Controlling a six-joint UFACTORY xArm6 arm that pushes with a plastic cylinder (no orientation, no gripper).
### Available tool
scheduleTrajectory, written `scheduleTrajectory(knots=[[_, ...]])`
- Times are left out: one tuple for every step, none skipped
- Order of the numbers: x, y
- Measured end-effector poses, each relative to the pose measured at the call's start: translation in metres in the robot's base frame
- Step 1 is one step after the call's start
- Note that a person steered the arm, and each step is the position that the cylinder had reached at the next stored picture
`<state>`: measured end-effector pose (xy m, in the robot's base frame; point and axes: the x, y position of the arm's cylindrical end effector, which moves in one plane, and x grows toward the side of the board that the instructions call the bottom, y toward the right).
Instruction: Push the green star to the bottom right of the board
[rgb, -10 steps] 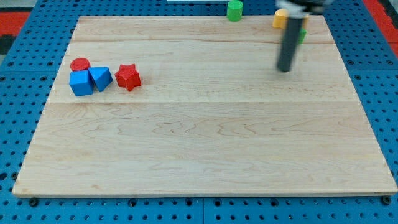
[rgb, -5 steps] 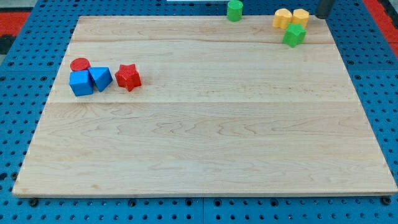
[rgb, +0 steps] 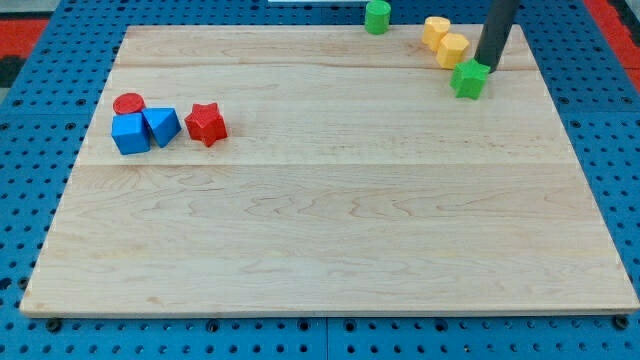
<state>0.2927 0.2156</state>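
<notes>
Green star (rgb: 469, 79) seemingly touches my tip (rgb: 487, 66), upper-right.

Wooden board (rgb: 330, 230) with green star (rgb: 470, 79), seven other blocks.

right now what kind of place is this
Probably a robot lab test bench: a wooden board sits on a blue pegboard table, small toy blocks like the green star lie on it, and my tip touches the star's upper right.

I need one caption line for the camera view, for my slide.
My tip touches the green star from its upper right, near the wooden board's top right corner, two yellow blocks beside it.
</notes>
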Motion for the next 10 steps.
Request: scheduleTrajectory(knots=[[0.039, 0.001], [0.082, 0.001], [0.077, 0.02], [0.012, 0.063], [0.014, 0.034], [0.001, 0.042], [-0.063, 0.014], [-0.101, -0.054], [-0.101, -0.062], [-0.089, -0.062]])
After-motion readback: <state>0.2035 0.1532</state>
